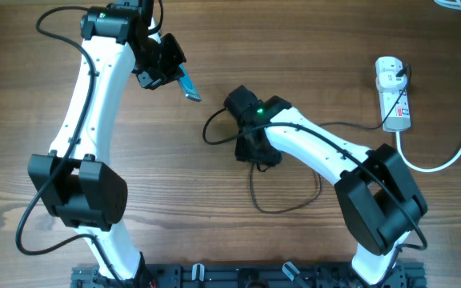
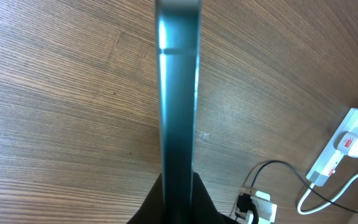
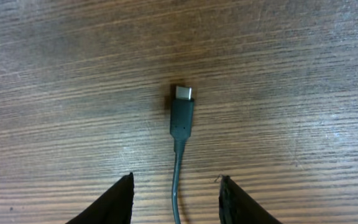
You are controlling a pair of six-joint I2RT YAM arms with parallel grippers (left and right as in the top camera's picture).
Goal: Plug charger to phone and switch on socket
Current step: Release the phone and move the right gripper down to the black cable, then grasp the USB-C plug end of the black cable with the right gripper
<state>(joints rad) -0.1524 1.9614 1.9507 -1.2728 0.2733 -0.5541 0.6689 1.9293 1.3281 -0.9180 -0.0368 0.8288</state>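
My left fingers (image 2: 151,214) are closed on the phone (image 2: 179,93). They grip it by one end so that it stands out ahead of the fingertips, clear of the worktop (image 2: 55,124). I judge it is held this way to leave the free end open for the plug. My right fingers (image 3: 114,202) are partly open and hold nothing. The charger (image 3: 182,118) lies flat on the worktop between them, touching neither, with its metal tip pointing out beyond the fingertips. That straddle looks to me like the set-up for closing on the plug body just behind the tip.

Only the right wrist view shows how the tip lies and that the fingers are off the cable; from overhead my own wrist hides the plug. The overhead view adds what neither wrist gives — the cable's slack loop trailing behind my right fingers, and the phone tilted out from the left fingers toward the right ones. The left wrist sees the phone merely edge-on. The socket (image 1: 392,94) sits well away from both pairs of fingers, beyond the right ones — its switch is a later job.
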